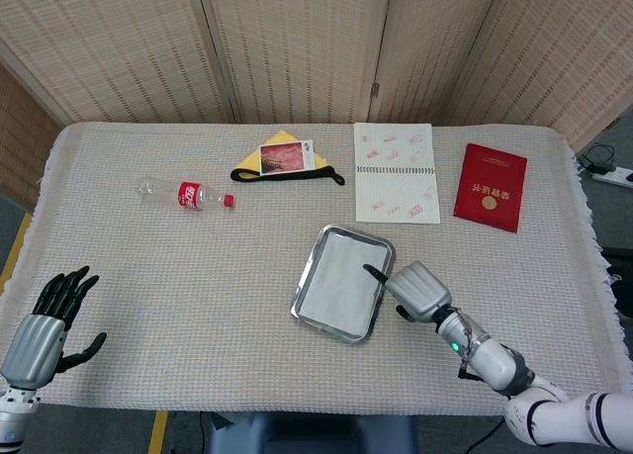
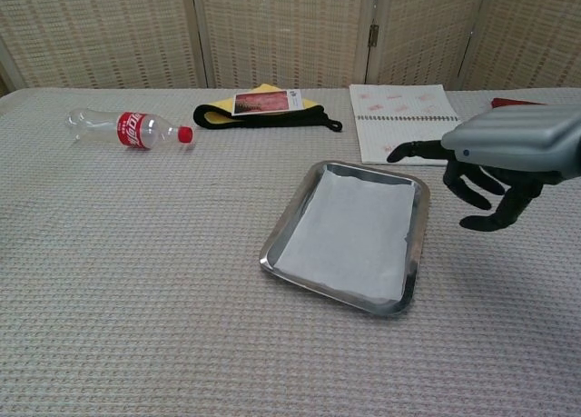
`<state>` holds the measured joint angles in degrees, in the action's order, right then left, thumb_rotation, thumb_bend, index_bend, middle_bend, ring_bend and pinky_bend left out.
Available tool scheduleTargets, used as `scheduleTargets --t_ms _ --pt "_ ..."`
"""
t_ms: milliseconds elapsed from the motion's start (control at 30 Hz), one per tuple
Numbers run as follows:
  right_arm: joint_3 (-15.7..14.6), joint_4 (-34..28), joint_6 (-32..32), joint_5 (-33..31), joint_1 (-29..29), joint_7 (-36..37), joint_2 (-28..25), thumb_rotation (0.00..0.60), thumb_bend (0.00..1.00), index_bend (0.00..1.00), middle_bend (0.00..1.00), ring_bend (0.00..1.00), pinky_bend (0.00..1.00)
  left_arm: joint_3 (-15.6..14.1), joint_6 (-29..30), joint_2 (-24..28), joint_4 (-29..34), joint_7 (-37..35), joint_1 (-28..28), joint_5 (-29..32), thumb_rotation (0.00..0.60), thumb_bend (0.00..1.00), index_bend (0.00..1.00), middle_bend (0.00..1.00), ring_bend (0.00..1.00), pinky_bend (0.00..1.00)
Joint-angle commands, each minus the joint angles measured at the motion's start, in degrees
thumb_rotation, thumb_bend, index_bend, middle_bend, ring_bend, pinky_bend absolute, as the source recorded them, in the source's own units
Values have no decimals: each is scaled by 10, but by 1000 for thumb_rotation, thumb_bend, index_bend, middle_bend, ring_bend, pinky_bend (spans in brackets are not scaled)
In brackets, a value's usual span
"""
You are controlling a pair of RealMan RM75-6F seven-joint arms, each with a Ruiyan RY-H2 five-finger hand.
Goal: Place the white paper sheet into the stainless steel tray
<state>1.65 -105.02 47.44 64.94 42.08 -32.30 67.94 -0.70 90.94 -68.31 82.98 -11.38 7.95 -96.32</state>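
Observation:
The white paper sheet (image 1: pixel 337 280) (image 2: pixel 345 228) lies flat inside the stainless steel tray (image 1: pixel 308 271) (image 2: pixel 272 251) near the table's middle. My right hand (image 1: pixel 420 291) (image 2: pixel 504 161) hovers just off the tray's right rim, holding nothing, one finger stretched toward the tray and the others curled under. My left hand (image 1: pixel 47 324) hovers over the table's front left corner, fingers spread, far from the tray; the chest view does not show it.
A spiral notebook (image 1: pixel 396 185) (image 2: pixel 402 119) and a red booklet (image 1: pixel 491 186) lie behind the tray. A plastic cola bottle (image 1: pixel 188 194) (image 2: pixel 127 129) lies at the left. A yellow cloth with a black strap and a photo card (image 1: pixel 287 160) (image 2: pixel 263 106) sits at the back.

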Motion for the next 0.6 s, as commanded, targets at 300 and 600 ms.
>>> scheduleTargets --t_ms 300,600 --pt "-45 -29 -47 -81 28 -25 -23 600 671 42 999 1000 975 -2 17 7 5 -12 -5 -11 600 373 101 0 0 0" --pt "-66 0 -47 -166 65 -71 25 600 670 68 999 1000 975 -2 18 9 6 -14 -5 -13 600 374 101 0 0 0"
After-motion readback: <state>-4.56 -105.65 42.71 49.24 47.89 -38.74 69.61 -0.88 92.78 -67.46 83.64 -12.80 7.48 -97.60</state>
